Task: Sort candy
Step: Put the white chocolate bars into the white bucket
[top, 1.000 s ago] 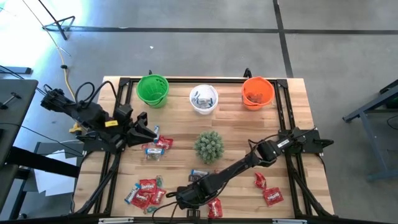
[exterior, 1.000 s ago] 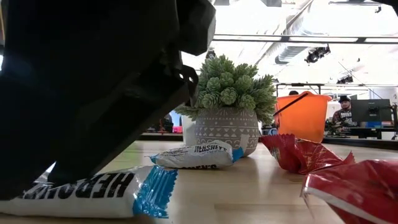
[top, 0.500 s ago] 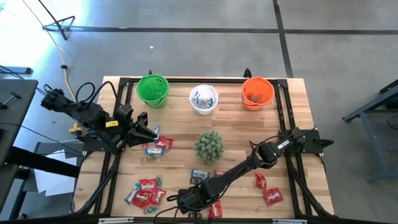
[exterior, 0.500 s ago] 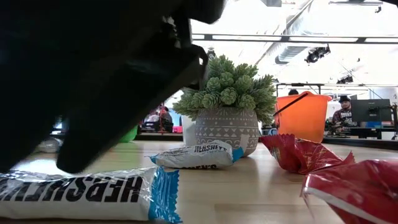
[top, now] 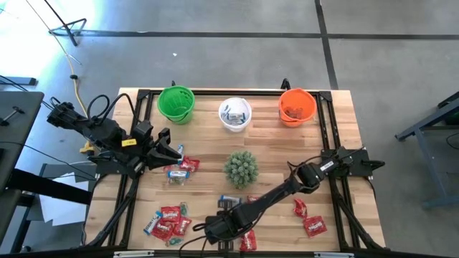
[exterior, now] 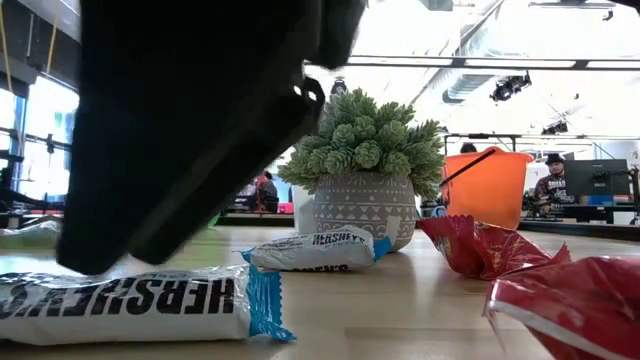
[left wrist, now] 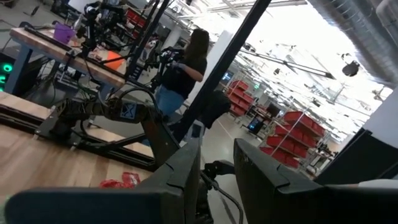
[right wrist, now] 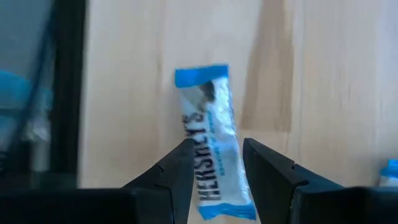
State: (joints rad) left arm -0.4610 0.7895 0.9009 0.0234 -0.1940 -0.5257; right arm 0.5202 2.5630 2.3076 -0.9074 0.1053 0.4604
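We count three cups at the table's 12 o'clock edge: green [top: 176, 103], white [top: 234, 114] and orange [top: 297, 106]. One plant [top: 241, 168] stands in the middle. The candy lies in groups: a red and blue heap [top: 166, 222] at 7 o'clock, a few pieces [top: 180, 170] at 9 o'clock, two red ones [top: 308, 218] at 5 o'clock. The right gripper [right wrist: 215, 163] hangs at 6 o'clock over one blue-white bar [right wrist: 213, 134], its jaws partly open and holding nothing. The left gripper [top: 174, 153] waits at 9 o'clock; we see a narrow gap between its jaws, nothing in it. In the low view the dark arm hides much of the background
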